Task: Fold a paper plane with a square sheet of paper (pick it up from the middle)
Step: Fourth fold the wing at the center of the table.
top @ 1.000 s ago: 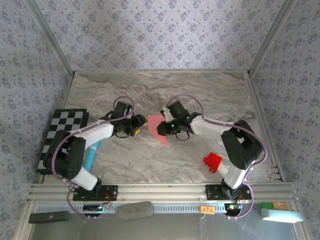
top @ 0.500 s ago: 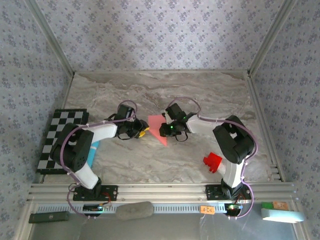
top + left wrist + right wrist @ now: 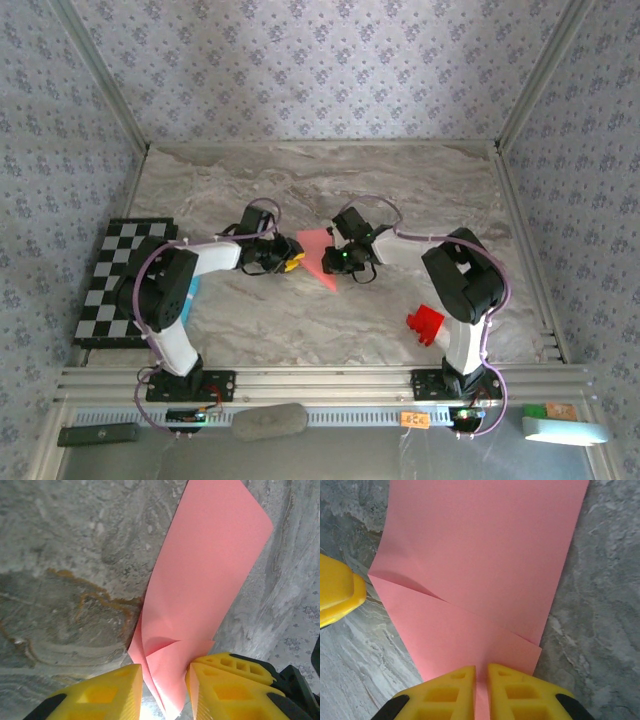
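Pink square sheet of paper (image 3: 316, 250) is lying mid-way across the table (image 3: 420, 190); right gripper (image 3: 480, 670) is resting on it, fingers slightly apart, left gripper (image 3: 165, 675) is straddling it, grip unclear.

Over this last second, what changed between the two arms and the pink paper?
The left gripper slid right to the pink sheet's left edge, its jaws closing in around it. The right arm's elbow swung left a little. The right gripper stayed at the sheet; the sheet, red block and chequered board stayed put.
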